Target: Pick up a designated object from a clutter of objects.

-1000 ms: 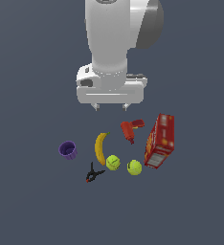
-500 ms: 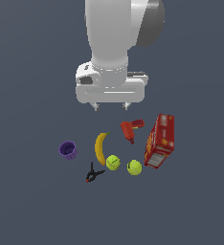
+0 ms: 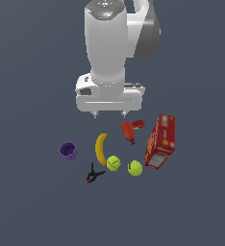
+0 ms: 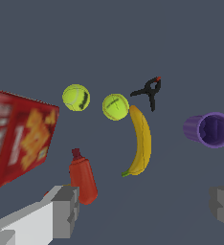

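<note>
- The gripper (image 3: pixel 109 114) is hanging above the clutter with its two fingers spread wide apart, and nothing is sitting between them.
- In the wrist view the grey fingers (image 4: pixel 61 210) are showing at both edges, with a large gap in the middle.
- The banana (image 3: pixel 101 148) is lying flat on the dark floor, just below the gripper in the exterior view, and nothing is gripping it.
- One end of the banana is lying just beside a tennis ball (image 3: pixel 113 163); I cannot tell if they are touching.
- A second tennis ball (image 3: pixel 135 168) is resting near the first one, toward the exterior view's right.
- The black clamp (image 3: pixel 93 174) is lying near the lower end of the banana.
- The purple cup (image 3: pixel 68 150) is standing upright, apart from the banana, toward the exterior view's left.
- The red bottle (image 3: pixel 131 130) is lying between the banana and the tall red box (image 3: pixel 161 141), which is standing tilted.
</note>
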You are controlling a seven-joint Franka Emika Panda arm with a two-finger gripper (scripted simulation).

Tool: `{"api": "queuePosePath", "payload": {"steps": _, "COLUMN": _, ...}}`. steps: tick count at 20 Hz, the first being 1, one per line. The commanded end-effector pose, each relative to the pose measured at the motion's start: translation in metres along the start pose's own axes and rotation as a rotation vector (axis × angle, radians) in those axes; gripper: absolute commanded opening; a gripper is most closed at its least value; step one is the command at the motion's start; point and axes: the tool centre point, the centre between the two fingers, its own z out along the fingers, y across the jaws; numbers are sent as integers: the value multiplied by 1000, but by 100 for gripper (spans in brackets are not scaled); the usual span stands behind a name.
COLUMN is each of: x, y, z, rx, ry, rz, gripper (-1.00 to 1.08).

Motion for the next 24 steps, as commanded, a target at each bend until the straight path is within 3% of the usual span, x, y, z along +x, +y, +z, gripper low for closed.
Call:
{"api": "queuePosePath", "payload": {"steps": 1, "x": 3, "y": 3, "z": 15, "rx": 0, "ry": 0, "rz": 8, "gripper": 100}}
{"api": "queuePosePath", "payload": {"steps": 15, "x": 4, "y": 35, "z": 146, "rx": -6, "ry": 7, "rz": 77, "gripper": 100}}
{"api": "queuePosePath", "payload": {"steps": 24, "x": -6, "y": 47, "z": 197, "rx": -11, "ry": 10, "rz": 105, "gripper": 100}}
